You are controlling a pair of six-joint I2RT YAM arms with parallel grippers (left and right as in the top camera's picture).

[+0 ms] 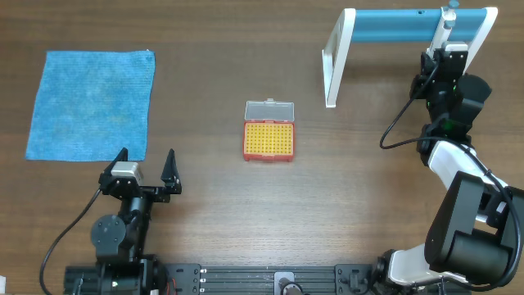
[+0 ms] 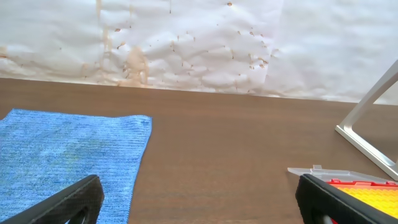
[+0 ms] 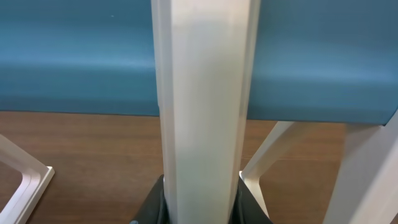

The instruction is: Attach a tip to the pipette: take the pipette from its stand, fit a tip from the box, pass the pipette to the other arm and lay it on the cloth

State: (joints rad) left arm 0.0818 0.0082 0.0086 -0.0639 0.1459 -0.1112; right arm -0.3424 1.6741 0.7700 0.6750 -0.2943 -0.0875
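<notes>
The white pipette [image 1: 448, 20] hangs upright on the blue-barred stand [image 1: 393, 26] at the back right. My right gripper [image 1: 443, 59] is at the stand, shut on the pipette body [image 3: 202, 106], with dark fingers [image 3: 157, 200] pressed against either side. The blue bar [image 3: 74, 56] runs behind it. The tip box [image 1: 268, 139] sits mid-table with its clear lid open, showing yellow tips in an orange rack. My left gripper [image 1: 146, 168] rests open near the front left, nothing between its fingers [image 2: 62, 205]. The blue cloth [image 1: 90, 105] lies flat at the far left.
The stand's white legs [image 1: 334, 61] reach down to the table beside the pipette. In the left wrist view, the cloth [image 2: 68, 149] is close ahead, with the tip box [image 2: 357, 185] and a stand leg [image 2: 373, 130] off to one side. A white papered wall [image 2: 199, 43] backs the table.
</notes>
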